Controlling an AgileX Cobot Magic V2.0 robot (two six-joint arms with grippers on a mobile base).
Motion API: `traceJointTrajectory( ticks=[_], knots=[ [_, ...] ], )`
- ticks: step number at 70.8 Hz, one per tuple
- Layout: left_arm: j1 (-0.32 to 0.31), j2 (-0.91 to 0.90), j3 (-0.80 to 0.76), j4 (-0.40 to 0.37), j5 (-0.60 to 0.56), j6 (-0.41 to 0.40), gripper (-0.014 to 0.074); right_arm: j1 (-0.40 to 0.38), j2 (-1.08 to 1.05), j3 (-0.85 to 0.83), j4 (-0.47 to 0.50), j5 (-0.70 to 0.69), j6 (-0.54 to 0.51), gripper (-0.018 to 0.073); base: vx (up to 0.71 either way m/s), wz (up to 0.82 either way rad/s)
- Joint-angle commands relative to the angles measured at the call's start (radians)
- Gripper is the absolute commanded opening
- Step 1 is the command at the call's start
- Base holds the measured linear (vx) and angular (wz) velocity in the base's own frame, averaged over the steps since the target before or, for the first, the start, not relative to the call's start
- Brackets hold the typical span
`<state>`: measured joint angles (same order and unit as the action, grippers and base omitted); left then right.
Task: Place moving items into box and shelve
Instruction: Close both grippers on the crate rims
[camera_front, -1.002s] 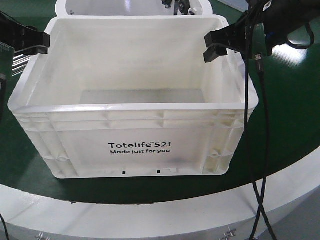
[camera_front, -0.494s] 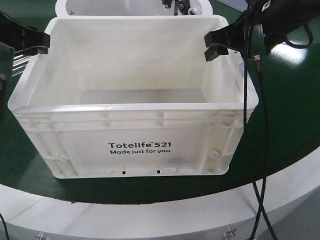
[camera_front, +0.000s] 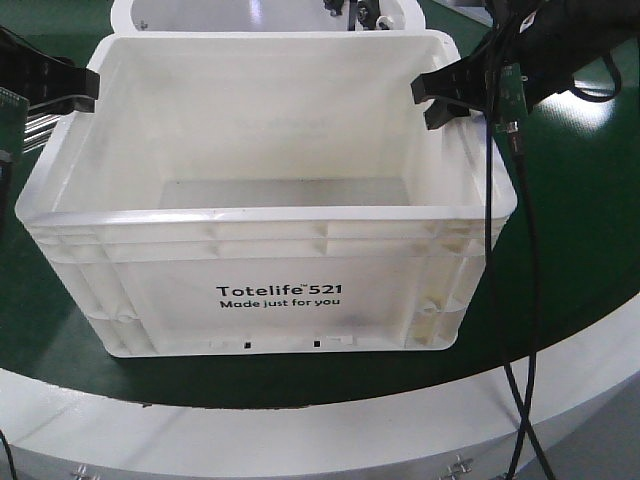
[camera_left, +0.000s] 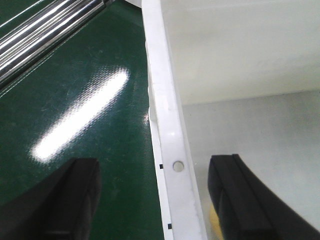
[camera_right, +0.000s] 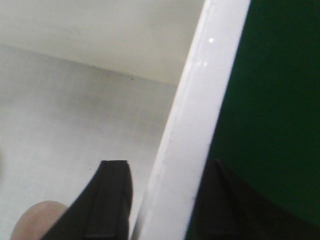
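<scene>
Since a second ago we see the right end effector (camera_front: 447, 100) shift outward to straddle the box (camera_front: 265, 215) rim, fingers apart like the left end effector (camera_left: 155, 197), so we judge lifting imminent.

White box (camera_front: 265, 250) with black lettering, dark green tabletop (camera_front: 580, 250), black end effectors (camera_front: 455, 95).

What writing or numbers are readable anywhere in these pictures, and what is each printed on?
"Totelife 521" – black print on the front wall of the large white rectangular plastic crate.
"Made just for you" – smaller black line directly beneath it on the same wall.
A tiny mark beside "Totelife" is too small to read.
Neither wrist view shows any text.
</scene>
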<state>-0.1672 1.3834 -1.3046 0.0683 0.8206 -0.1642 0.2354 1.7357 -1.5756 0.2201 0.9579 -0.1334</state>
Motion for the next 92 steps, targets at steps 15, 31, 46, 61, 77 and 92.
traceJointTrajectory(
  ticks=[15,31,46,61,77,92],
  knots=[
    [0.004,-0.032,-0.041,0.004,-0.041,-0.008,0.0555,0.001,-0.048,-0.033,0.044,-0.03,-0.023,-0.0015,0.0,0.0],
    [0.004,-0.028,-0.041,0.004,-0.041,-0.013,0.0555,0.001,-0.048,-0.033,0.054,-0.027,-0.023,-0.0012,0.0,0.0],
    [0.004,0.006,-0.041,0.004,-0.054,-0.019,0.0555,0.001,-0.048,-0.033,0.055,-0.027,-0.023,-0.0012,0.0,0.0],
    [0.004,0.044,-0.041,-0.006,-0.043,-0.019,0.0555,0.001,-0.048,-0.033,0.055,-0.027,-0.023,-0.0012,0.0,0.0],
    [0.004,0.069,-0.041,-0.033,-0.005,-0.013,0.0555,0.001,-0.048,-0.033,0.055,-0.028,-0.026,-0.0012,0.0,0.0],
    [0.004,0.073,-0.054,-0.031,0.02,0.003,0.0555,0.001,-0.042,-0.033,0.055,-0.028,-0.03,-0.0012,0.0,0.0]
  ],
)
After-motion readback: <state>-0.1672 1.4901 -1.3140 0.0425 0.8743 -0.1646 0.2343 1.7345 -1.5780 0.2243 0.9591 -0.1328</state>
